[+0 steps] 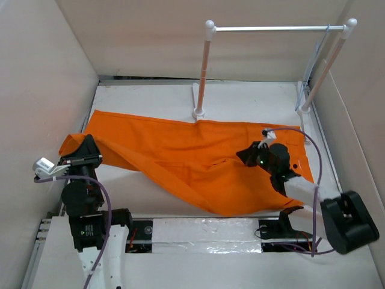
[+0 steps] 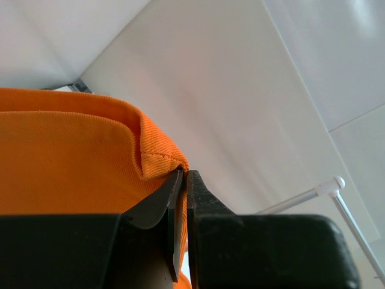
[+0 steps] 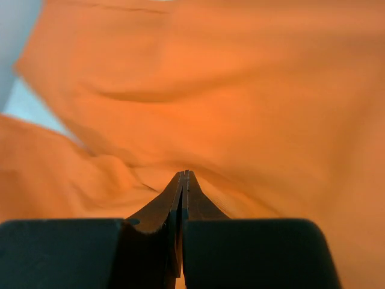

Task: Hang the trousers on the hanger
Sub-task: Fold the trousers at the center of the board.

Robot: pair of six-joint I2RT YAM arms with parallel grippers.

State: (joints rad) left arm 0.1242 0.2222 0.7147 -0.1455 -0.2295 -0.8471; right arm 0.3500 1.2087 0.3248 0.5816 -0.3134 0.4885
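One set of fingers holds the orange trousers point(image 1: 198, 162), sprawled across the desk point(image 1: 141, 194) before the rack point(image 1: 274, 27). The left fingers point(image 2: 201, 195) pinch a stitched hem corner, and the right fingers point(image 3: 201, 205) are pressed together, empty, above the garment. Light, limp and sure to sag, the cloth looks best gripped at hems or waistband — its firmer doubled edges — for draping over the pale hanger point(image 1: 313, 63) by the right post.
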